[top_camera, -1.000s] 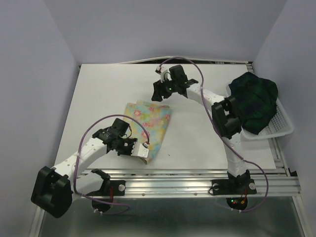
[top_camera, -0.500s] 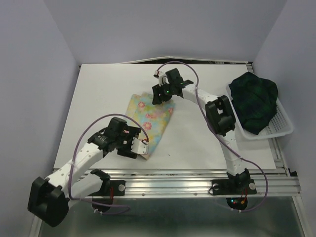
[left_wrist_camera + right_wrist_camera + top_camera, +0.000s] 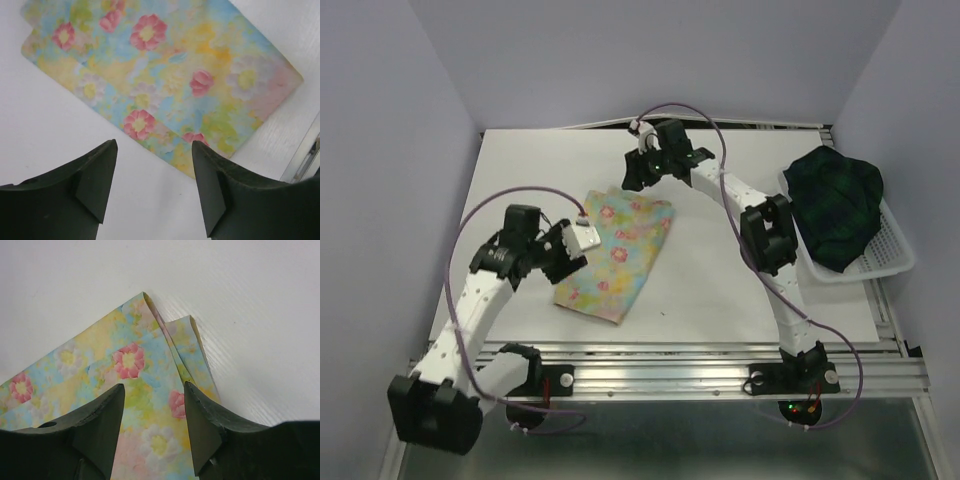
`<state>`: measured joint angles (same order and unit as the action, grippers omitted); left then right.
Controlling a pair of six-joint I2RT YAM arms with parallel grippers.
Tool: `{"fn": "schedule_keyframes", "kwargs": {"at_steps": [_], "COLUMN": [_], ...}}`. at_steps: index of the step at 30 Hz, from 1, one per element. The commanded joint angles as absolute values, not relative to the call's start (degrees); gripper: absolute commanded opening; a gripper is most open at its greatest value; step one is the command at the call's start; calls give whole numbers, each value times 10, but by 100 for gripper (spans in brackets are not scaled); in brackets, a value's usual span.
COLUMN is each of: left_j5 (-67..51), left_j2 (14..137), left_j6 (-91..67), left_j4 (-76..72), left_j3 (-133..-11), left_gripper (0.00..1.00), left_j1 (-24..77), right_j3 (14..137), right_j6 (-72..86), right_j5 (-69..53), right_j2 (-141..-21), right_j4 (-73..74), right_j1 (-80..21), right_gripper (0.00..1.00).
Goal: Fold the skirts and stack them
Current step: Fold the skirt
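The pale yellow floral skirt (image 3: 617, 255) lies flat and folded on the white table, near the middle. My left gripper (image 3: 582, 236) hovers at its left edge, open; in the left wrist view the skirt (image 3: 165, 75) lies just beyond the empty gripper (image 3: 154, 146). My right gripper (image 3: 632, 182) is over the skirt's far corner, open, with the layered corner of the skirt (image 3: 125, 365) below the gripper (image 3: 154, 386) and nothing pinched. The dark plaid skirt (image 3: 835, 200) is bunched in a heap at the right.
The plaid heap sits in a white mesh basket (image 3: 892, 258) at the table's right edge. The metal rail (image 3: 700, 350) runs along the near edge. Purple cables loop above both arms.
My left gripper opened, let go of the floral skirt's near corner and swung back and left to the skirt's left edge. My right gripper shifted slightly toward the far edge and narrowed a little.
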<state>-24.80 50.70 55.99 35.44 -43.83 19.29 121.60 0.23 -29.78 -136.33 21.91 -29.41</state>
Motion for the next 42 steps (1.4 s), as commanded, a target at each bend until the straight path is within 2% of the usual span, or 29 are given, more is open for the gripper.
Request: {"fn": "schedule_keyframes", "kwargs": {"at_steps": [1,4,9,13,14,16,19,20,21,23,27,28,29,32,37,42], "left_j5": [-407,-463,-473,-458,-443,-423,-376,-365,-359,-369,-477,-506,-505,-491,-476,-435], "left_j2": [703,837,909,861,811,713,596,576,561,576,698,726,730,733,773,809], "left_j6": [437,423,417,508,560,684,793,785,707,575,413,406,385,296,278,266], "left_j4": [375,438,427,403,390,356,340,311,234,179,206,221,215,129,103,92], "left_j3": [-550,-627,-648,-615,-599,-508,-433,-410,-381,-394,-475,-488,-495,-492,-511,-507], "left_gripper": [64,50,48,59,62,77,83,83,86,86,87,94,97,97,90,76], "left_j1": [1,-86,-111,-103,-97,-84,-47,-42,-43,-72,-163,-168,-169,-167,-146,-108], "right_j3": [1231,1224,1217,1153,1126,1068,993,968,924,877,811,785,779,759,721,671], "right_j6": [-44,-80,-102,-80,-70,-44,-48,-47,-46,-51,-66,-67,-64,-65,-69,-99], "right_j5": [-307,-311,-311,-311,-331,-394,-389,-369,-345,-253,-134,-124,-134,-170,-204,-185], "right_j2": [-1354,-1363,-1364,-1304,-1290,-1244,-1166,-1147,-1130,-1091,-1047,-1039,-1035,-1032,-1050,-1058], "right_j4": [207,198,214,221,228,250,244,241,230,223,190,185,185,193,207,217], "right_j1": [-322,-327,-332,-332,-332,-332,-362,-376,-394,-452,-531,-538,-544,-544,-550,-538], "right_gripper": [55,54,52,54,54,55,58,58,58,59,63,64,64,65,64,60]}}
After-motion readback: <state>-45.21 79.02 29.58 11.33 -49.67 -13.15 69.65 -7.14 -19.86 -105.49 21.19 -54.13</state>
